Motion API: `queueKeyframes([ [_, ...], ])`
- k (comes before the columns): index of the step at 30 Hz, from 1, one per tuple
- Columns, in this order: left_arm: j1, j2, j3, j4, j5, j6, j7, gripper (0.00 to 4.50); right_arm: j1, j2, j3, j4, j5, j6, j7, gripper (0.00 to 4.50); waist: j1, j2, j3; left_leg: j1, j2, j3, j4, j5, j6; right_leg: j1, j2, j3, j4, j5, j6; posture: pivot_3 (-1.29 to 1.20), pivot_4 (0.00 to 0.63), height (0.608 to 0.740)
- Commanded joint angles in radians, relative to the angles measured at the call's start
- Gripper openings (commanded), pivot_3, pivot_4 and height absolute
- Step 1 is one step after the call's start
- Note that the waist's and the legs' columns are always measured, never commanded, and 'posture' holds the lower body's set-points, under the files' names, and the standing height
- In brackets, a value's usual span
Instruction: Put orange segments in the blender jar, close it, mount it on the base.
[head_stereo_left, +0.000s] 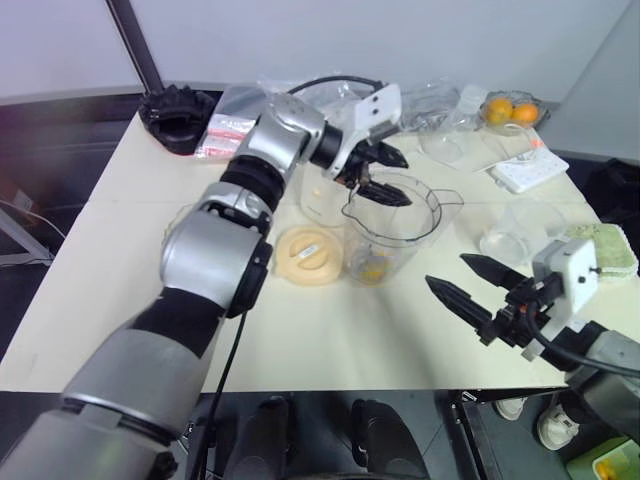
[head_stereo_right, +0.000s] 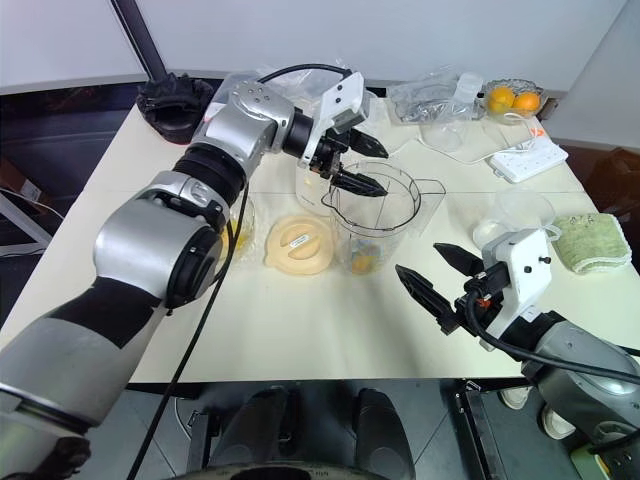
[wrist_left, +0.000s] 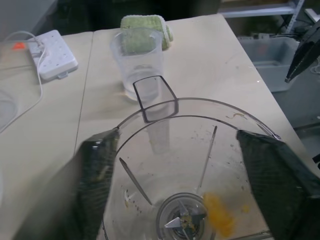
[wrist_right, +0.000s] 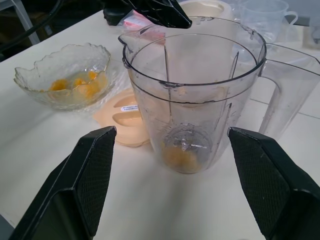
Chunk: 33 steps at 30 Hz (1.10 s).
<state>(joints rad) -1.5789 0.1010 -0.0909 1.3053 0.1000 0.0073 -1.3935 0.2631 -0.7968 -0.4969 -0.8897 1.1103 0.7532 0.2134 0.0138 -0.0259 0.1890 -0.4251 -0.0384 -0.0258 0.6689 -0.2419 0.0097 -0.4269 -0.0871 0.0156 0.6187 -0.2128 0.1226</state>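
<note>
- Hovering my left gripper (head_stereo_right: 362, 168), fingers apart and empty, over the upright jar (head_stereo_right: 372, 222); segments (wrist_right: 181, 157) lie at its bottom.
- My right gripper (head_stereo_right: 432, 275) waits spread beside it; bowl (wrist_right: 67, 75) lies nearer my left arm.

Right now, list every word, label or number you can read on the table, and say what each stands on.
No text can be read.
White sticker on the cream lid: print too small to read.
Red-and-white packets by the black object: blurred, unreadable.
Blender jar: no markings visible.

silver-grey arm shells, black joints (perhaps rubber), black cable
</note>
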Motion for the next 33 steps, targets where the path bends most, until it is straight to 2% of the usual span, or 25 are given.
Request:
queueKeyframes([
  [1, -0.039, 0.016, 0.013, -0.038, -0.016, -0.015, -0.015, 3.83, -0.002, -0.003, -0.014, 0.001, -0.017, -0.024, 0.020, 3.75, 0.000, 0.000, 0.000, 0.000, 0.000, 0.000, 0.000, 0.000, 0.000, 0.000, 0.000, 0.000, 0.000, 0.000, 0.000, 0.00, 0.150, 0.740],
  [3, -0.044, 0.028, 0.028, -0.049, -0.034, -0.017, -0.020, 3.83, -0.004, 0.010, -0.012, 0.034, -0.042, -0.036, 0.032, 3.75, 0.000, 0.000, 0.000, 0.000, 0.000, 0.000, 0.000, 0.000, 0.000, 0.000, 0.000, 0.000, 0.000, 0.000, 0.000, 0.00, 0.150, 0.740],
  [7, -0.063, 0.087, 0.123, -0.081, -0.133, 0.067, -0.056, 3.83, 0.036, 0.064, -0.003, 0.131, -0.230, -0.099, 0.022, 3.75, -0.001, 0.000, 0.000, 0.000, 0.000, 0.000, 0.000, 0.000, 0.000, 0.000, 0.000, 0.000, 0.000, 0.000, 0.000, 0.00, 0.150, 0.740],
  [10, -0.019, 0.137, 0.163, -0.159, -0.195, 0.135, -0.101, 3.83, 0.035, 0.124, -0.017, 0.205, -0.351, -0.152, -0.031, 3.75, -0.004, 0.001, 0.000, 0.000, 0.000, 0.000, 0.000, 0.000, 0.000, 0.000, 0.000, 0.000, 0.000, 0.000, 0.000, 0.00, 0.150, 0.740],
  [14, 0.225, 0.244, 0.138, -0.475, -0.252, 0.242, -0.194, 3.83, 0.047, 0.210, -0.022, 0.290, -0.554, -0.228, -0.141, 3.75, -0.005, 0.010, -0.006, 0.003, 0.000, 0.002, -0.001, 0.000, 0.000, 0.000, 0.000, 0.002, 0.001, 0.000, 0.000, 0.00, 0.150, 0.740],
  [19, 0.530, 0.310, 0.152, -0.962, -0.374, 0.490, -0.100, 3.83, 0.070, 0.287, -0.054, 0.362, -0.632, -0.286, -0.145, 3.75, -0.008, 0.012, -0.007, 0.005, 0.001, 0.002, -0.003, 0.000, 0.000, 0.000, 0.001, 0.005, 0.005, 0.000, -0.001, 0.00, 0.150, 0.740],
  [22, 0.686, 0.352, 0.150, -1.215, -0.427, 0.586, -0.032, 3.83, 0.011, 0.293, -0.070, 0.471, -0.671, -0.315, -0.148, 3.75, -0.005, 0.012, -0.007, 0.005, 0.000, 0.003, -0.002, 0.000, 0.000, 0.000, 0.000, 0.005, 0.004, 0.000, -0.001, 0.00, 0.150, 0.740],
  [25, 0.781, 0.385, 0.174, -1.388, -0.498, 0.689, 0.047, 3.83, -0.083, 0.244, -0.040, 0.647, -0.761, -0.362, -0.139, 3.75, -0.004, 0.013, -0.007, 0.008, 0.000, 0.002, -0.002, 0.000, 0.000, 0.004, 0.000, 0.005, 0.003, -0.001, -0.001, 0.00, 0.150, 0.740],
  [33, 0.929, 0.492, 0.215, -1.602, -0.647, 0.838, 0.187, 3.83, -0.397, 0.195, -0.030, 1.070, -0.801, -0.466, -0.080, 3.75, -0.026, 0.015, -0.007, 0.017, 0.001, 0.003, -0.006, 0.000, 0.000, 0.012, 0.001, 0.006, 0.000, -0.002, -0.004, 0.00, 0.150, 0.740],
])
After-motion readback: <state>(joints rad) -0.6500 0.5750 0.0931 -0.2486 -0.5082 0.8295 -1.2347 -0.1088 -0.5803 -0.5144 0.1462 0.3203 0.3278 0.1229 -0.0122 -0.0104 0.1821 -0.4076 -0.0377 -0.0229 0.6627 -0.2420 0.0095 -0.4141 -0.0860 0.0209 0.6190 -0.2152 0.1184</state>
